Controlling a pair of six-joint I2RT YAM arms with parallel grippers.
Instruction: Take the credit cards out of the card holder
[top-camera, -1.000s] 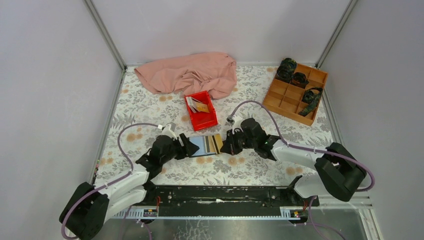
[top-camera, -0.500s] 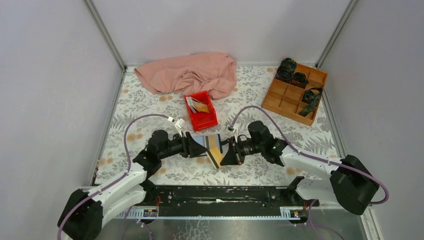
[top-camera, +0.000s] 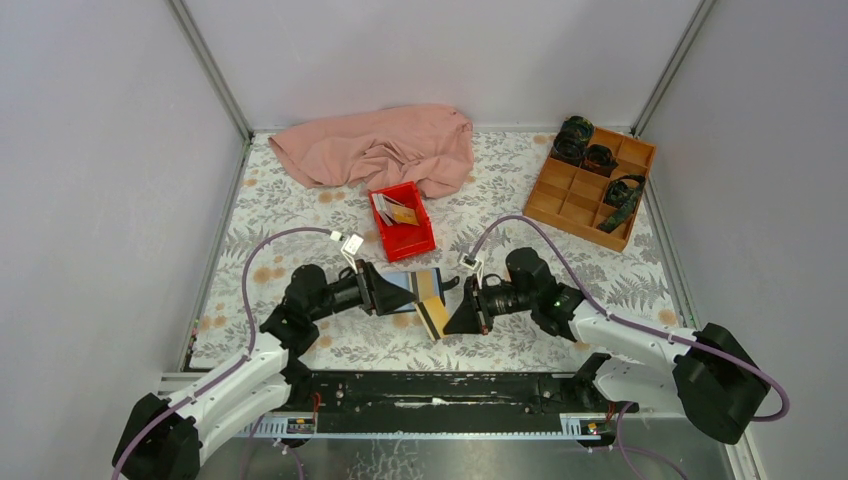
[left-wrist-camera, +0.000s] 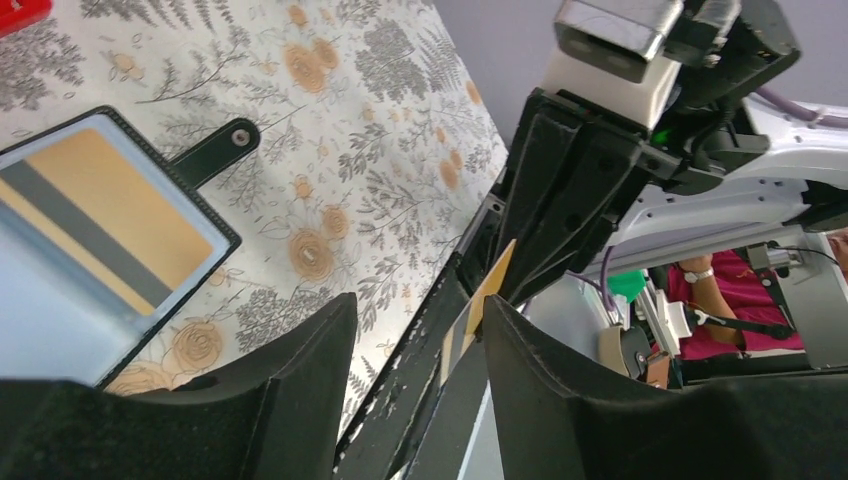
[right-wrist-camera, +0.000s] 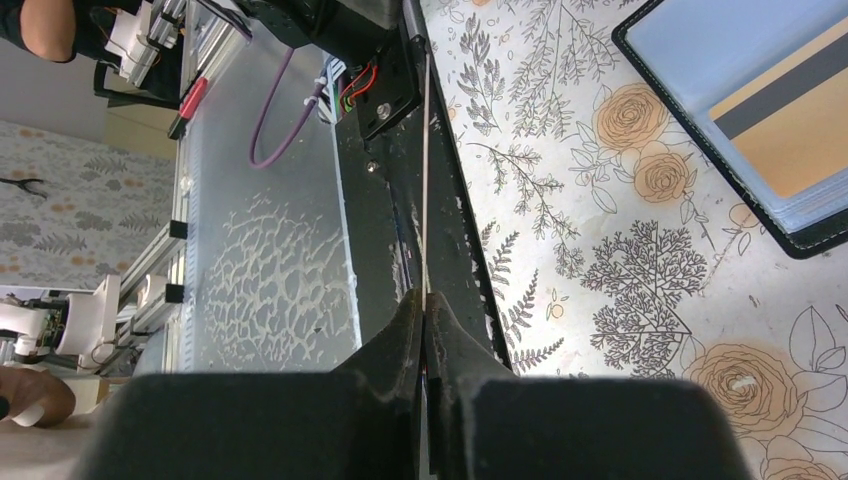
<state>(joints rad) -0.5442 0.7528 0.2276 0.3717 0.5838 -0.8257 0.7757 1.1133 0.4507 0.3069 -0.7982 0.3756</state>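
Orange-gold plastic credit card (top-camera: 431, 316) is clenched edge-on in right hand (top-camera: 448, 320) beside black bifold card holder (left-wrist-camera: 40, 320); slip is risked by the thin grip. Left hand (left-wrist-camera: 418, 325) is spread, empty.

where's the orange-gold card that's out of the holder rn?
Top view, table centre: the orange-gold striped plastic card is pinched in the right claw, tilted by the near right corner of the open black bifold card holder.

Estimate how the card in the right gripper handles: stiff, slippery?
The card is probably stiff: edge-on it reads as a straight line past the right gripper, no droop. Likely light, being so thin. Possibly slippery: smooth faces, pinched only at one end.
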